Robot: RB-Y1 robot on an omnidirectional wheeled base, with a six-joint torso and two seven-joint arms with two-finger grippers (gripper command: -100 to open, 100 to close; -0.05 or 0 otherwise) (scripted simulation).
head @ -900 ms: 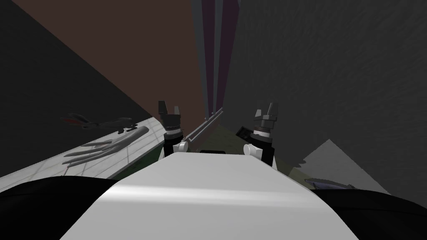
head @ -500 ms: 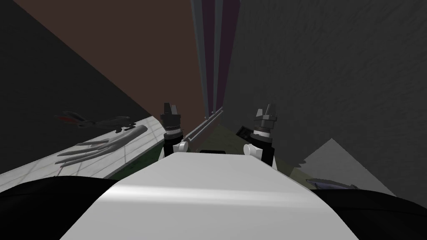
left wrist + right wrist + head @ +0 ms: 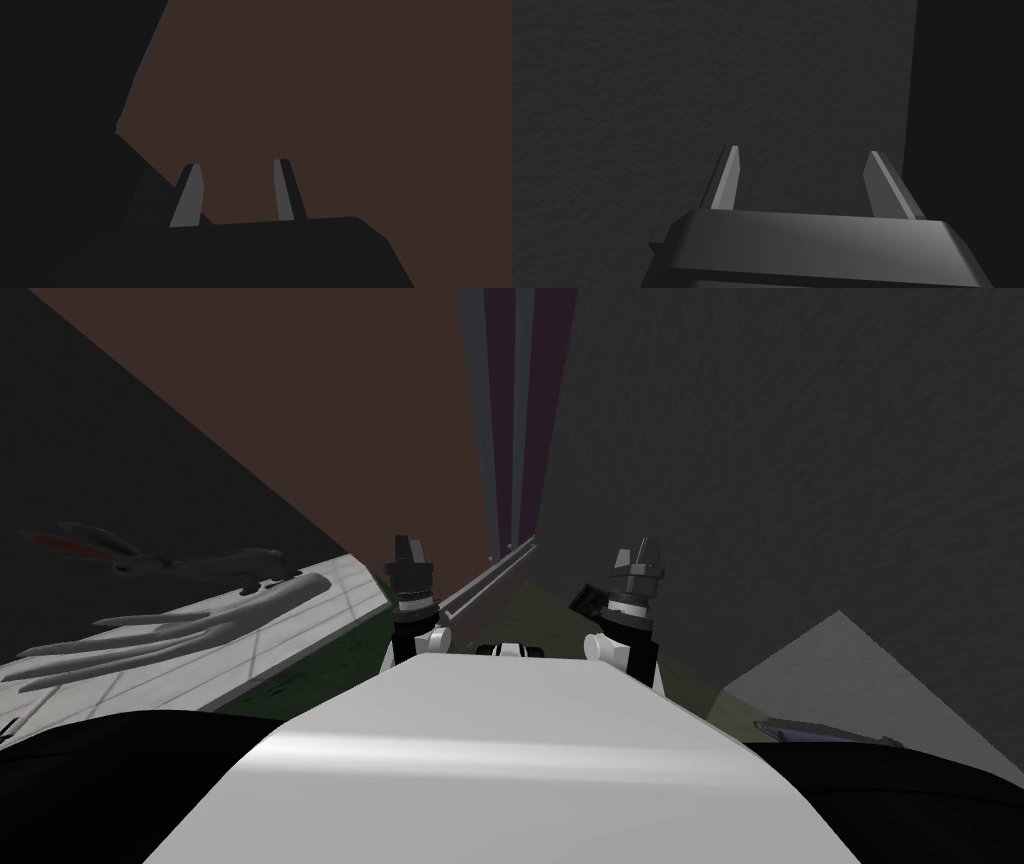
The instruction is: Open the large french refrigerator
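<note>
Now | left gripper [image 3: 237, 163] seemingly half-parted, brown wall [image 3: 325, 75] | right gripper [image 3: 804, 150] spread, dark grey surface [image 3: 662, 75]

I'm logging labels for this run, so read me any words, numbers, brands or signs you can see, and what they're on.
None: no word, number, brand or sign can be read.
The brown panel, dark grey textured surface, pale tiled surface, left gripper and right gripper are all unmarked.
</note>
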